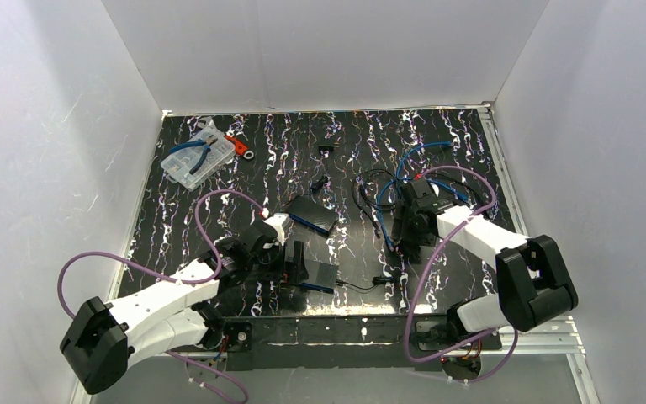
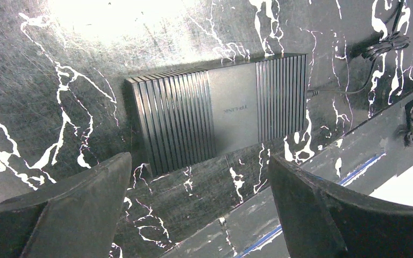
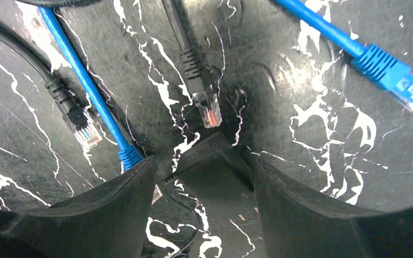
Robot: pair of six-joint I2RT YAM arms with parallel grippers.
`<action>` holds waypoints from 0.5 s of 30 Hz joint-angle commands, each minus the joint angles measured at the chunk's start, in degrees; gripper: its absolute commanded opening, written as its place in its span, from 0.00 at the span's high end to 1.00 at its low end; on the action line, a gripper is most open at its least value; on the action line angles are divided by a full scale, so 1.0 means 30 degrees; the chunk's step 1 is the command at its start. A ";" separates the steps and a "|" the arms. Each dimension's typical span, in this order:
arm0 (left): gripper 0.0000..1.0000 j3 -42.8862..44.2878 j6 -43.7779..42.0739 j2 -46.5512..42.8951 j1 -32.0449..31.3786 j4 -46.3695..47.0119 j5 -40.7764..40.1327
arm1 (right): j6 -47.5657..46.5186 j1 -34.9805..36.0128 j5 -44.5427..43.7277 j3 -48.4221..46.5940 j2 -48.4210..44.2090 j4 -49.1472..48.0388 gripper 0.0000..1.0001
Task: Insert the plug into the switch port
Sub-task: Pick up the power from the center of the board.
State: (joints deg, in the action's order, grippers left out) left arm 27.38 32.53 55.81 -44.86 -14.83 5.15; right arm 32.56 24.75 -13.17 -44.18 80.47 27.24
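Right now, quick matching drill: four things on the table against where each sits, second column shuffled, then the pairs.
Things:
A. network switch
B. black-cable plug showing red inside
C. clear parts box
D. blue-handled pliers

Places:
1. lying on the parts box
2. ahead of the right gripper, centred between its open jaws
3. far-left corner of the table
4. ahead of the left gripper, framed by its open jaws

Pairs: A-4, B-2, C-3, D-1

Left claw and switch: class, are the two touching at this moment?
Apart. The left wrist view shows the open left claw with strips of bare table visible between its fingers and the switch.
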 commanded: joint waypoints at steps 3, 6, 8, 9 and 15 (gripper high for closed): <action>0.02 0.0221 -0.0269 -0.0800 -0.0054 -0.0050 0.0191 | 0.1308 -0.0048 0.1228 0.1227 -0.1699 -0.0087 0.28; 0.02 0.0208 -0.0269 -0.0869 -0.0047 -0.0049 0.0250 | 0.1504 -0.0048 0.1435 0.1630 -0.2275 -0.0142 0.28; 0.02 0.0209 -0.0283 -0.0872 -0.0070 -0.0015 0.0274 | 0.1563 -0.0048 0.1516 0.1808 -0.2628 -0.0144 0.28; 0.02 0.0219 -0.0289 -0.0889 -0.0075 -0.0042 0.0265 | 0.1609 -0.0048 0.1566 0.1896 -0.2810 -0.0120 0.28; 0.02 0.0177 -0.0240 -0.0939 -0.0055 -0.0015 0.0304 | 0.1719 -0.0048 0.1548 0.2544 -0.3720 -0.0138 0.28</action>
State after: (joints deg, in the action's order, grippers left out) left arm 27.38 32.53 54.11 -44.86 -14.83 5.41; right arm 36.62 24.75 -8.99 -37.58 71.40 27.05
